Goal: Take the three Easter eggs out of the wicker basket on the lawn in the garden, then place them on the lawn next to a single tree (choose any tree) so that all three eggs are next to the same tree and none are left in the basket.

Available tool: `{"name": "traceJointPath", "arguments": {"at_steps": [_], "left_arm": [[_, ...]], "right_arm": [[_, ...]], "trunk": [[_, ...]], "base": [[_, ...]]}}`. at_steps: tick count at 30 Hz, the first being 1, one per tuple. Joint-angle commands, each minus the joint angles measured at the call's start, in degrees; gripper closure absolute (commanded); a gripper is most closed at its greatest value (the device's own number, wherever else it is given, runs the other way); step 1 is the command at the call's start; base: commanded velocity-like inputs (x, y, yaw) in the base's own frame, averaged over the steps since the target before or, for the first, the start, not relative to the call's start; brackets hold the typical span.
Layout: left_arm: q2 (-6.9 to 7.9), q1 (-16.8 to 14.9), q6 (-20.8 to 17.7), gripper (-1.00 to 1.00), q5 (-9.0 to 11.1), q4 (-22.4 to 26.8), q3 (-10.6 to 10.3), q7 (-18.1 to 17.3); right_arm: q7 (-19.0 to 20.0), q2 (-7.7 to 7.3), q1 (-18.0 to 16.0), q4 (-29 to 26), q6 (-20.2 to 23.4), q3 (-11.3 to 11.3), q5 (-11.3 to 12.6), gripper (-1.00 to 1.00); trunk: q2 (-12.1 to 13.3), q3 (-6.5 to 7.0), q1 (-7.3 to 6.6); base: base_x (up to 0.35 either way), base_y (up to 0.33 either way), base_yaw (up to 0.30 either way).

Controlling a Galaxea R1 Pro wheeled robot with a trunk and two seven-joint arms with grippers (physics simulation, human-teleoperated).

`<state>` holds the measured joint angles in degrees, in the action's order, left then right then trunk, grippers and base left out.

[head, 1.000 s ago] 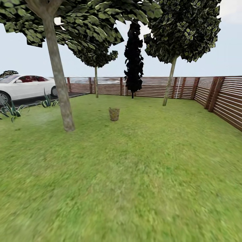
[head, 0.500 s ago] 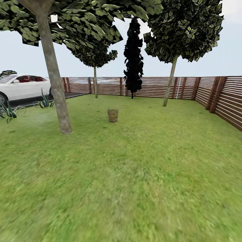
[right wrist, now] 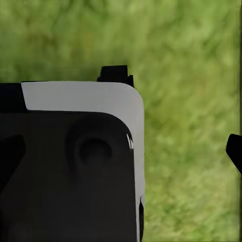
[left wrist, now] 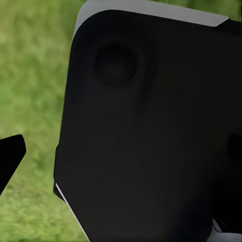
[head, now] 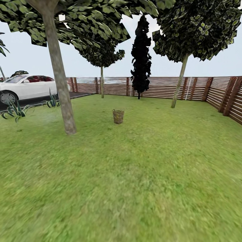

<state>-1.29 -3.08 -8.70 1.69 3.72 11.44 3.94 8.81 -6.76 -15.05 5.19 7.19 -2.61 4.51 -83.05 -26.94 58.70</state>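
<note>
Head view shows the wicker basket [head: 118, 116] at twelve o'clock, well apart; approach step, next drive closer. Gripper states I cannot tell.

Nothing in the yard actually moves, it's just the camera swinging a bit left: the wicker basket [head: 118, 116], the nearest tree [head: 60, 77] and the white car [head: 28, 87] all slide right in the head view.

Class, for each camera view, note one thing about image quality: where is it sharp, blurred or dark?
Head view: the wicker basket and nearest tree look fairly sharp, the near lawn smeared; no cast shadows. Left wrist view: a dark featureless body, grass blurred. Right wrist view: grass equally soft.
</note>
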Motion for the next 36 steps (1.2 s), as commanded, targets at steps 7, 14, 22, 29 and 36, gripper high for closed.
{"name": "traceJointPath", "arguments": {"at_steps": [7,14,22,29,36], "left_arm": [[0.0,0.0,-0.3,-1.0,0.2,0.1,0.3,0.2],[-0.03,0.0,-0.4,-1.0,0.2,0.1,0.3,0.2],[-0.03,0.0,-0.3,-1.0,0.2,0.1,0.3,0.2],[-0.03,0.0,-0.3,-1.0,0.2,0.1,0.3,0.2],[0.06,0.0,-0.3,-1.0,0.2,0.1,0.3,0.2]], "right_arm": [[0.2,0.01,-0.1,0.1,0.1,-0.3,0.4,-1.0],[0.3,0.1,-0.1,0.1,0.0,-0.3,0.5,-1.0],[0.2,-0.19,-0.1,0.1,0.0,-0.2,0.6,-1.0],[0.2,-0.23,-0.1,0.1,0.0,-0.3,0.5,-1.0],[0.2,-0.04,-0.1,0.1,0.1,-0.3,0.4,-1.0]], "trunk": [[0.0,-0.06,0.03],[0.0,-0.06,0.03],[0.0,-0.06,0.03],[0.0,-0.06,0.03],[0.0,-0.06,0.03]], "base": [[0.34,-0.097,0.003],[0.34,-0.097,0.0],[0.341,-0.097,0.164],[0.341,-0.097,0.239],[0.34,-0.097,0.035]]}}
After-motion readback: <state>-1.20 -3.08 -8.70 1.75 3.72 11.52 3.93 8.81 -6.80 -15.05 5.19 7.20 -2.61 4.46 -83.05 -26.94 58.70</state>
